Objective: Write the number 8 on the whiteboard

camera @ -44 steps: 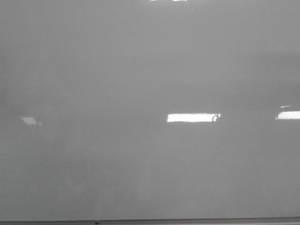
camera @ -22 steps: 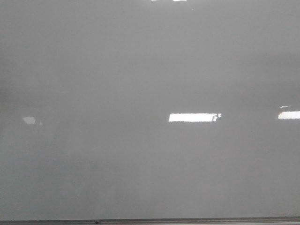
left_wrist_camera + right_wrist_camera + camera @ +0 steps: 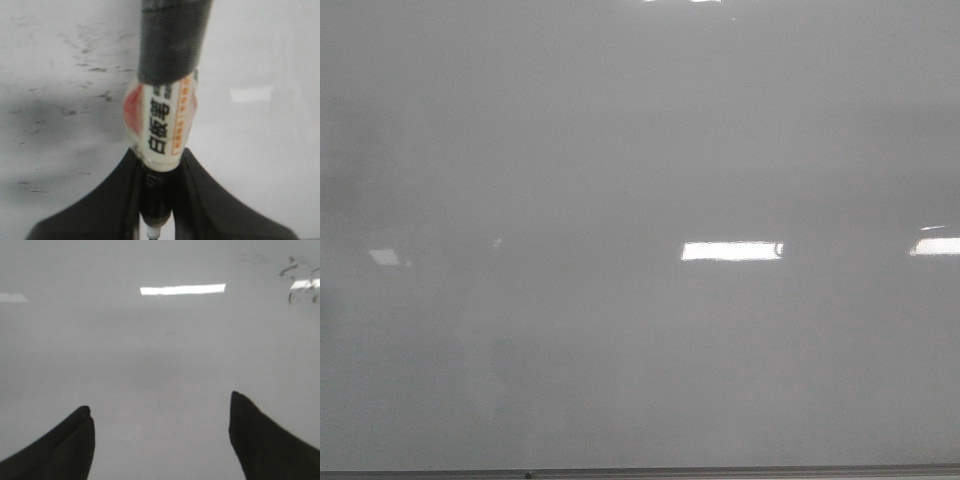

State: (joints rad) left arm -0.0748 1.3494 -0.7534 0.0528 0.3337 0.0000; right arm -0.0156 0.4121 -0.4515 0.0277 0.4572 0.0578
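Note:
The whiteboard (image 3: pixel 640 150) is glossy grey-white and fills the front view. No number 8 shows on it in any view, and neither gripper is in the front view. In the left wrist view my left gripper (image 3: pixel 160 156) is shut on a marker (image 3: pixel 162 120). The marker has a white barrel with black characters, an orange label and a dark wrapped far part that runs out of the picture. It stands over the whiteboard (image 3: pixel 260 60). In the right wrist view my right gripper (image 3: pixel 160 402) is open and empty over the bare whiteboard (image 3: pixel 160 350).
Bright rectangular glare patches (image 3: pixel 732 251) lie on the board. Its thin grey frame edge (image 3: pixel 720 472) runs along the bottom of the front view. Faint dark smudges (image 3: pixel 85 55) mark the board beside the marker, and a few dark marks (image 3: pixel 292 270) show far from the right gripper.
The glare patches have shifted slightly. The small dark blot at the right end of the middle patch has shrunk. A faint bright spot has appeared at the left of the board.

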